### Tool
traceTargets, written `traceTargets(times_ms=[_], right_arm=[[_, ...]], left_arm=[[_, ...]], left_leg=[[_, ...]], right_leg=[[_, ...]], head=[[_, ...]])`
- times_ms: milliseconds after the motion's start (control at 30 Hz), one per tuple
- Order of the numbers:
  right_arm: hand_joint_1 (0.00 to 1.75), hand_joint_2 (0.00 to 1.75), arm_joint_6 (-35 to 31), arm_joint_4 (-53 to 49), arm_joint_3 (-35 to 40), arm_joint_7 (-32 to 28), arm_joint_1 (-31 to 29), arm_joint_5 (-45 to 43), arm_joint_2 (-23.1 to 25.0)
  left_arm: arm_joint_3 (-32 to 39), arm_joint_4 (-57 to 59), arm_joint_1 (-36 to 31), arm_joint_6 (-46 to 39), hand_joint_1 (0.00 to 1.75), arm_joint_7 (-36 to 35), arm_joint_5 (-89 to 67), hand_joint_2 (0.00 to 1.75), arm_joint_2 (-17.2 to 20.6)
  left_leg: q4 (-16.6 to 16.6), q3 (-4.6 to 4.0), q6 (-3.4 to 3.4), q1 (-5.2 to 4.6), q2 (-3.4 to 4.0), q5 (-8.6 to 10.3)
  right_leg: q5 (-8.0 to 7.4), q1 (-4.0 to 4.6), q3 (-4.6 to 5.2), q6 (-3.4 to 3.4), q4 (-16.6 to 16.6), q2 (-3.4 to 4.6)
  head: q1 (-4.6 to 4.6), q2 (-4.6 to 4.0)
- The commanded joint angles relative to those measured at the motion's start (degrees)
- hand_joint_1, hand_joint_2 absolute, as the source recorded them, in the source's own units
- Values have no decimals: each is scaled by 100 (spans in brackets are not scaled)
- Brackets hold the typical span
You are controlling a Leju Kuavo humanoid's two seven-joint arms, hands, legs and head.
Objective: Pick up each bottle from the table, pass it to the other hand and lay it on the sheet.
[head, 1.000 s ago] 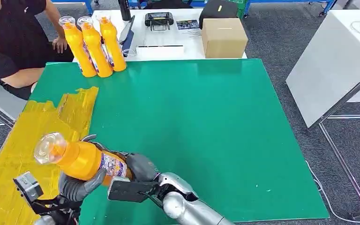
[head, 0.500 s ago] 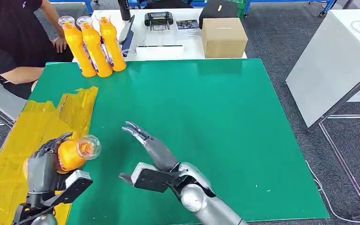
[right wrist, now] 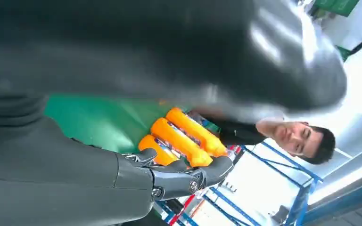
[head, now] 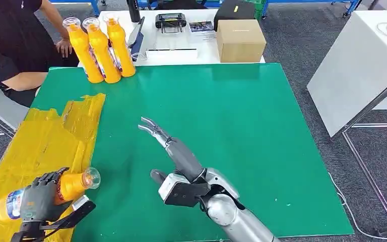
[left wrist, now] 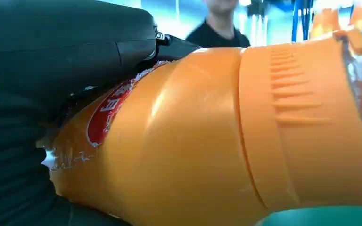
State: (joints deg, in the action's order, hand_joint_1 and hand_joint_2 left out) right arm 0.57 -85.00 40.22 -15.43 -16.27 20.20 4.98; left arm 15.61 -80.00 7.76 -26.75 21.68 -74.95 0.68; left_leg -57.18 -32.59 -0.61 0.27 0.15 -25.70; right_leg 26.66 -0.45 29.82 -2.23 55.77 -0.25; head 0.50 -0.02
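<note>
My left hand (head: 39, 200) grips an orange bottle (head: 73, 184) low over the yellow sheet (head: 40, 146) at the near left, the bottle lying almost flat with its clear cap toward the green mat. Up close in the left wrist view, the orange bottle (left wrist: 207, 136) fills the frame under my dark fingers (left wrist: 66, 52). My right hand (head: 174, 151) hovers over the green mat (head: 242, 131), fingers stretched out and holding nothing; its fingers (right wrist: 179, 181) point toward the bottles. Three orange bottles (head: 101, 48) stand upright at the mat's far left corner, and the same bottles (right wrist: 179, 136) appear in the right wrist view.
A person in black (head: 15, 40) sits at the far left, one hand beside the standing bottles. A cardboard box (head: 240, 40) and a controller (head: 170, 21) lie on the white table behind the mat. Another white table (head: 363, 65) stands to the right.
My right hand moved away over the mat. My left hand kept hold of the bottle, swung it left and lowered it over the yellow sheet.
</note>
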Motion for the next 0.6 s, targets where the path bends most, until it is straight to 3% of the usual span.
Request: traceTargets(times_ms=[33, 233, 267, 600], right_arm=[[0, 0, 46, 17, 145, -14, -213, -31, -245], [0, 0, 111, 108, 205, -32, -369, -99, -230], [0, 0, 116, 131, 208, -32, -387, -103, -224], [0, 0, 143, 215, 170, -36, -434, -107, -227]], left_arm=[[37, 967, -279, 37, 175, 27, -194, 175, 104], [-343, 1797, -452, 87, 175, -137, -658, 175, 269], [-402, 1912, -476, 116, 0, -147, -676, 175, 320], [-554, 1951, -345, 520, 0, 19, -411, 175, 533]], left_leg=[[8, 16, 1, 0, -6, -2], [10, 20, 2, -2, -1, 0], [11, 23, 3, 0, 0, 0], [17, 67, 4, 0, 1, 6]], right_leg=[[3, 0, -17, 3, -8, -4], [-1, 0, -18, 4, -8, 3], [-2, 2, -21, 5, -10, 5], [-6, 3, -68, 8, -8, 4]], head=[[0, 0], [2, 0], [0, 0], [2, 0]])
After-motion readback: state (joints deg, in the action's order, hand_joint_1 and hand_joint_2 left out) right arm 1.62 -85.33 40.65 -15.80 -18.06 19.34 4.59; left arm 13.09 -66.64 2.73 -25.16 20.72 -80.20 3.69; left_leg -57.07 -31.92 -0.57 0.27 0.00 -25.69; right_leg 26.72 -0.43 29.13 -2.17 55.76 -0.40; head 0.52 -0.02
